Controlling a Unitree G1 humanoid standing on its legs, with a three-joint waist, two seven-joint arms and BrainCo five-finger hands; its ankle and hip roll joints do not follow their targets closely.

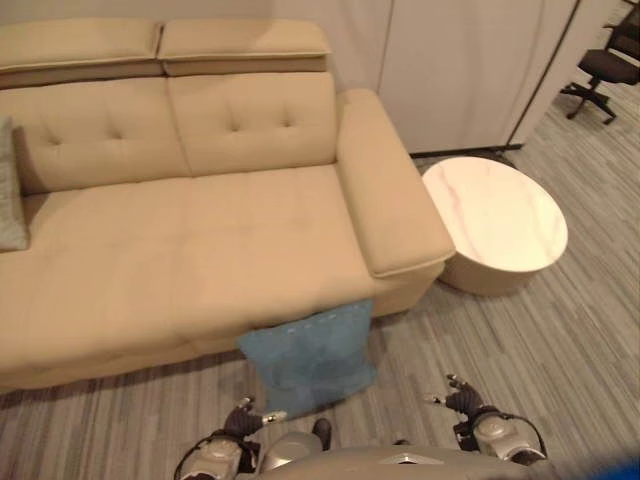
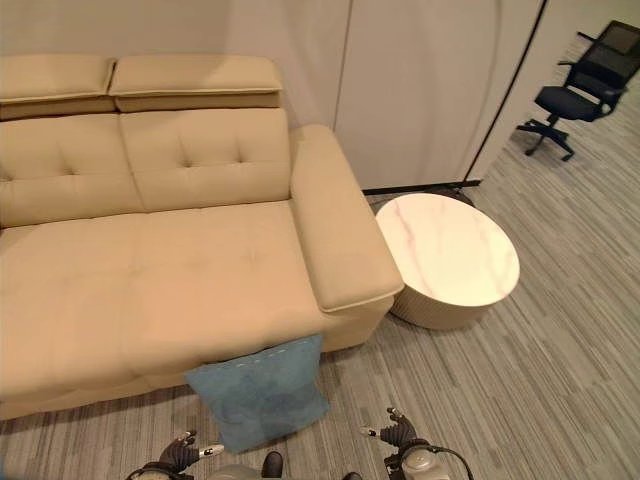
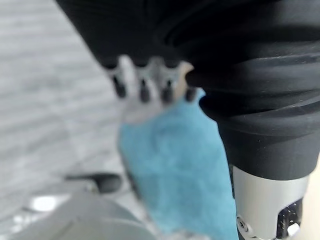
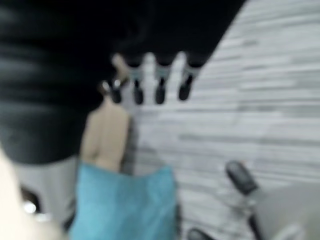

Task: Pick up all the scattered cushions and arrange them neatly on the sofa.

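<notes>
A: Report hand status.
B: The left hand point(image 1: 243, 418) hangs low just beside the square blue fabric cushion point(image 1: 310, 357), fingers straight and relaxed, holding nothing. The right hand point(image 1: 462, 398) hangs over the grey striped carpet floor point(image 1: 560, 350), fingers likewise extended and spread, empty.
A: Any legible labels?
B: None readable.
A: Cushion condition and position?
B: It stands on the floor, leaning against the front of the beige upholstered sofa point(image 1: 200, 240) below its right armrest; a stitched seam runs near its upper edge. A second grey cushion point(image 1: 10, 195) leans at the sofa's left end. A round white marble-topped side table point(image 1: 495, 222) stands beside the armrest.
</notes>
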